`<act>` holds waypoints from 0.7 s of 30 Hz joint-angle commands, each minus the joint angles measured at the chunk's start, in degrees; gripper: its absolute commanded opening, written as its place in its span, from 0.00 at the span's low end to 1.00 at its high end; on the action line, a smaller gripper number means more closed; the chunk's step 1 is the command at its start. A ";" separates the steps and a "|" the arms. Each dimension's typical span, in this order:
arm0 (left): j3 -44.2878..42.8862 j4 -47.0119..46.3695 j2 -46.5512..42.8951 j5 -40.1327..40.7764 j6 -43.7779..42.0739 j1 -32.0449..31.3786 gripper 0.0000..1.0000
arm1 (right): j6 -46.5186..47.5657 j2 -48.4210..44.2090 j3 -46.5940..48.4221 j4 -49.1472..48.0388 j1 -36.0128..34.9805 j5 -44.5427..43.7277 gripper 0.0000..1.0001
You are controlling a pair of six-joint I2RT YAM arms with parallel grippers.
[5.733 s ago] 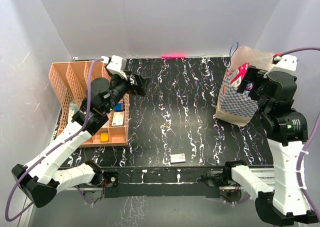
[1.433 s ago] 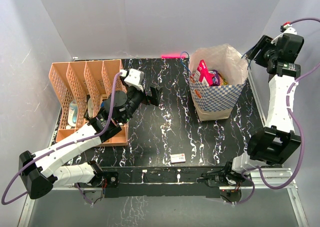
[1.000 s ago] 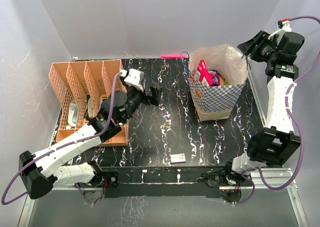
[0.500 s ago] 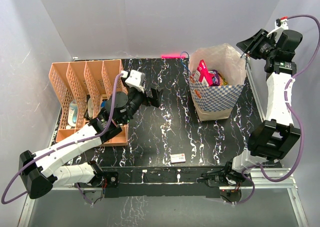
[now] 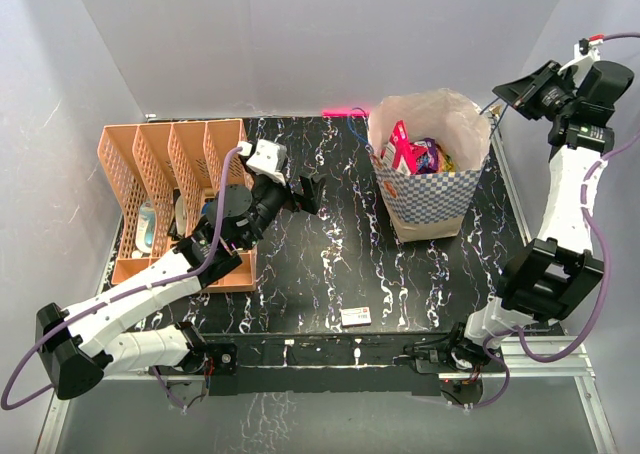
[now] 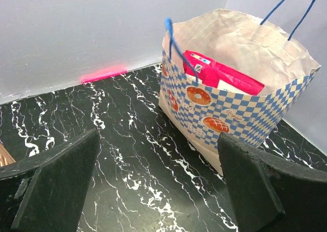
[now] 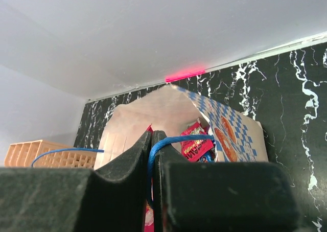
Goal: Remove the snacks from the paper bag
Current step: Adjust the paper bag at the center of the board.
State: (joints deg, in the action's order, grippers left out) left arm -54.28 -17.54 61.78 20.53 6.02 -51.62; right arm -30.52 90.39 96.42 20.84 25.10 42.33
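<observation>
**Bag and contents.** Paper bag (image 5: pixel 437 202) stands upright on desk (image 5: pixel 330 259) in the far-right quarter, mouth open to the top cam. Snacks (image 5: pixel 418 155) are all inside it. A magenta-pink packet (image 6: pixel 217 74) sticks up above the near rim, w/ purple and yellow bits behind. None out on desk yet.

**R claw** (image 7: pixel 152 158): closed, jaws pinched on the far cord handle (image 7: pixel 184 138), held high and outboard of the bag's right side. Judged purpose: cord kept taut so the bag stays erect and the mouth is pulled wide. R arm acts as holder, not picker.

**L claw** (image 6: pixel 153 191): jaws spread wide, nothing between them. It sits near desk centre, well apart from the bag, pointed at the checkered front. Judged: staged as picker, and the wide opening suits the pink packet's upper edge. Near handle (image 6: pixel 167 22) sticks out loose past the left rim, a possible snag.

**Not involved:** divider rack (image 5: pixel 170 169) at left; white box (image 5: pixel 356 317) at near edge.

**Changes vs earlier frames.**
- Oldest frame: bag leaned tilted at the far-right edge w/ R claw at its mouth, and L claw was closer to the rack. Now the bag is upright and further inboard.
- Last half-sec.: R claw has gone further right. The mouth reads wider and its left rim has shifted left a little. L claw barely moved.
- White box unchanged.
</observation>
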 commanded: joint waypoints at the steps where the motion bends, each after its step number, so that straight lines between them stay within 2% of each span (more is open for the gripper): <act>1: -0.04 -1.88 -1.55 0.19 0.23 -0.33 0.98 | -2.49 -1.33 7.37 -7.60 2.90 7.38 0.08; 9: 0.05 -1.97 -1.00 0.49 0.14 -0.68 0.98 | 0.52 -3.05 7.71 -3.97 8.45 8.22 0.08; 21: 0.09 -1.88 -0.68 1.47 -0.24 -1.31 0.98 | 7.95 0.57 17.92 3.22 8.67 7.78 0.08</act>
State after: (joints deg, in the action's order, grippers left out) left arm -54.28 -17.58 61.73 20.75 6.02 -52.29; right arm -25.30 91.44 105.19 30.72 33.01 50.22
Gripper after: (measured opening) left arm 0.983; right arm 0.078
